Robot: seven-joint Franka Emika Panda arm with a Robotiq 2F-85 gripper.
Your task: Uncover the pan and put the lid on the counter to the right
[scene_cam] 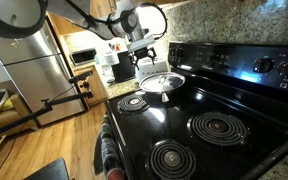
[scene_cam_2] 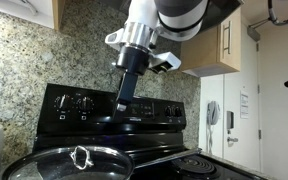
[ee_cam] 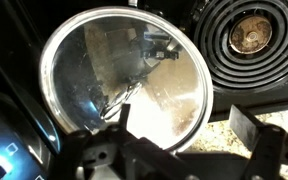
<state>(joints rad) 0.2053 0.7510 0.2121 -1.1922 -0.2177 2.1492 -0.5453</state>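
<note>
While the gripper (ee_cam: 174, 150) hovers with fingers spread wide and empty, the lid (ee_cam: 124, 80) lies flat just beneath, slightly ahead of its fingertips.

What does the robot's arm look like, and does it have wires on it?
The arm has rounded white shells and a dark grey joint. A thin black cable loops beside the wrist. The gripper at its end is black and blocky, with a pale bracket just above.
</note>
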